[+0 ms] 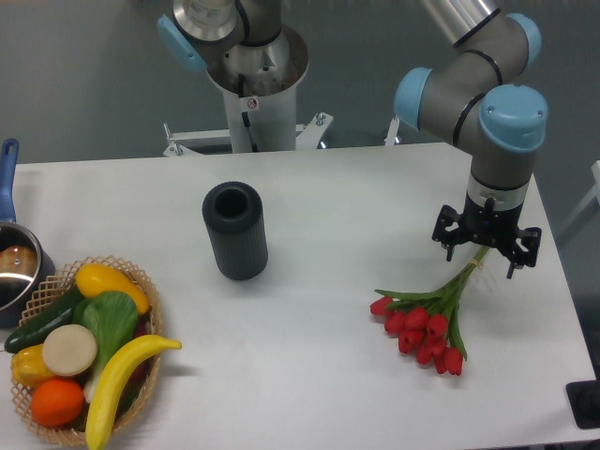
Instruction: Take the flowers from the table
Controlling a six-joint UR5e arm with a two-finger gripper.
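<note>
The red tulips (427,317) lie on the white table (337,197), well to the right of the dark ribbed cylinder (235,231), buds pointing toward the front edge and stems angled up and away. The gripper (486,246) sits at the stem ends; its jaws are spread, not pinching the stems. Left of the cylinder stands a wicker basket (145,286) of fruit and vegetables, beside a blue-handled pot (13,267).
</note>
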